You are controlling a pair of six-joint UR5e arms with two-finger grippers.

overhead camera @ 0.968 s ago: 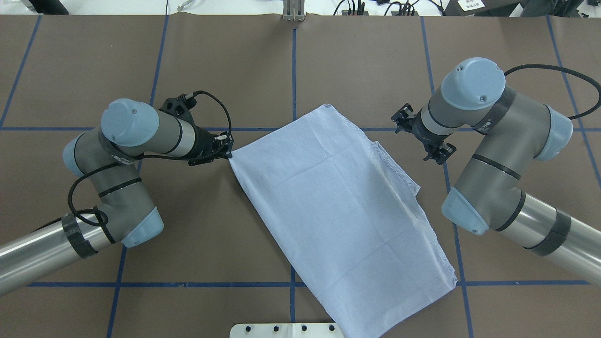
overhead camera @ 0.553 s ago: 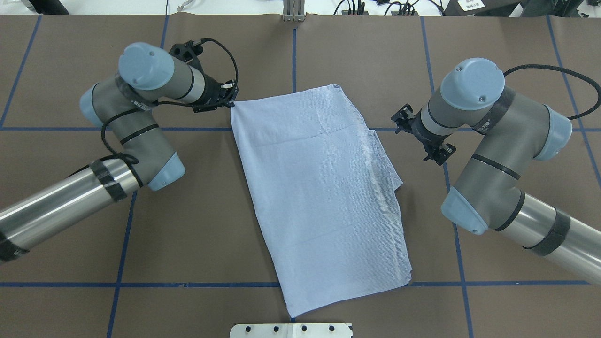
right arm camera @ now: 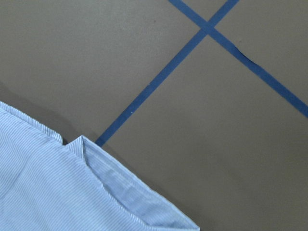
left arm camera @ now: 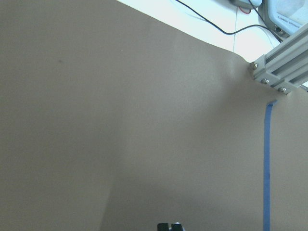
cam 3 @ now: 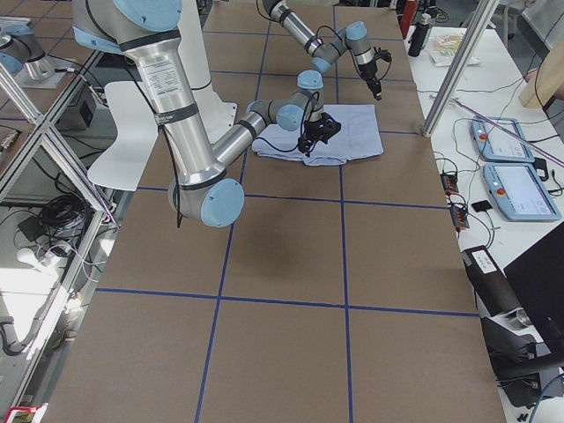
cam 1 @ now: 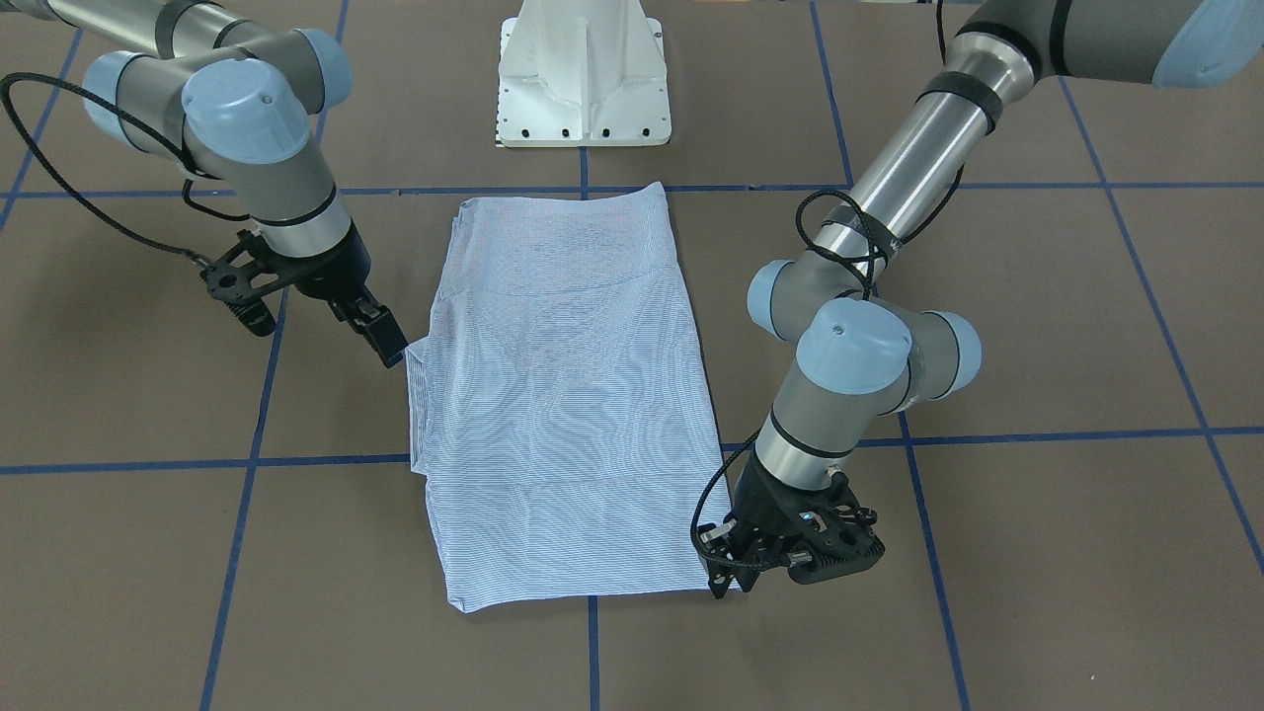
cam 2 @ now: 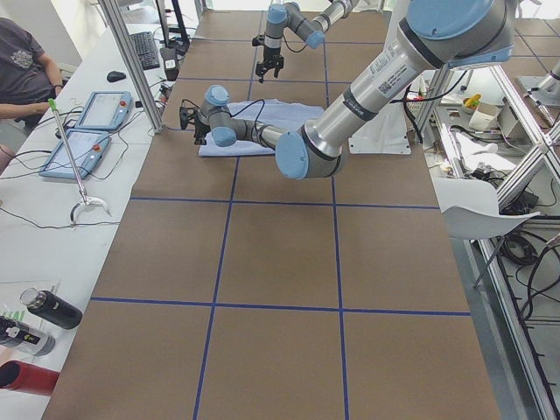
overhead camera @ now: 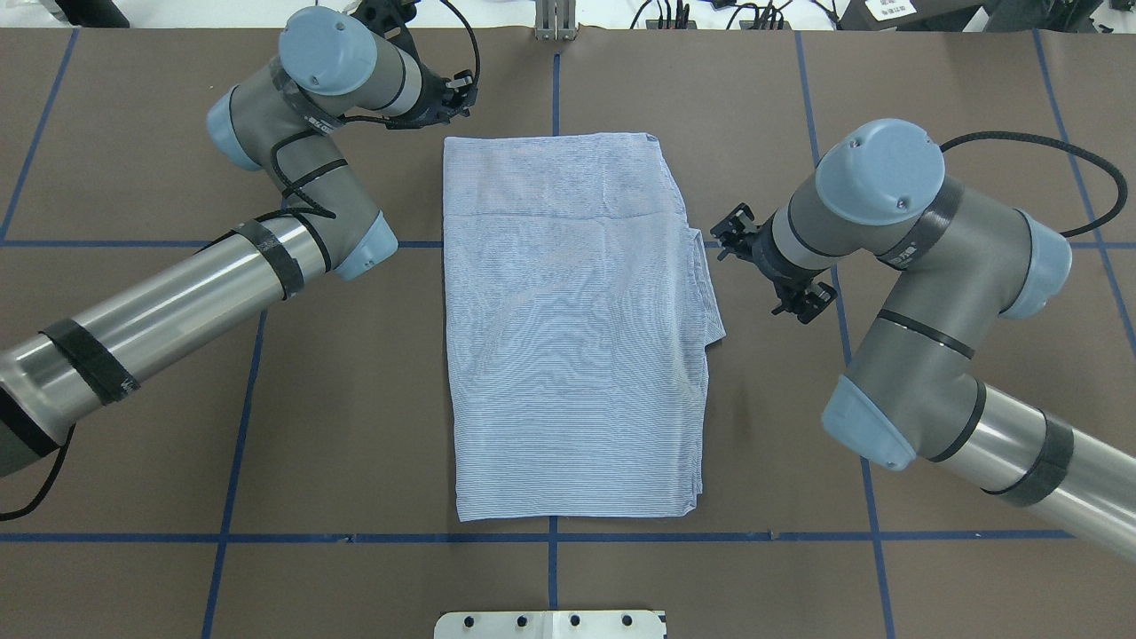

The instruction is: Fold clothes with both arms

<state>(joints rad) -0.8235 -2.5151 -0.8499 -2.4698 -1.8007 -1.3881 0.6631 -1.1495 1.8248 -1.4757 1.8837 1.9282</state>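
The light blue striped shirt lies folded into a flat rectangle in the middle of the table, square to the tape grid; it also shows in the front view. My left gripper is opening just off the shirt's far left corner. In the left wrist view its fingertips sit slightly apart at the bottom edge, and the cloth is out of view. My right gripper is open and empty, just off the shirt's right edge, which shows in the right wrist view.
The white pedestal base stands at the near edge. An aluminium post rises at the far edge. Blue tape lines cross the brown table. Control tablets and bottles lie on the side bench, where a person sits.
My left gripper pulled the shirt's corner towards the far edge. The shirt swung from diagonal to square with the grid and slid away from me. My right arm shifted slightly towards the shirt.
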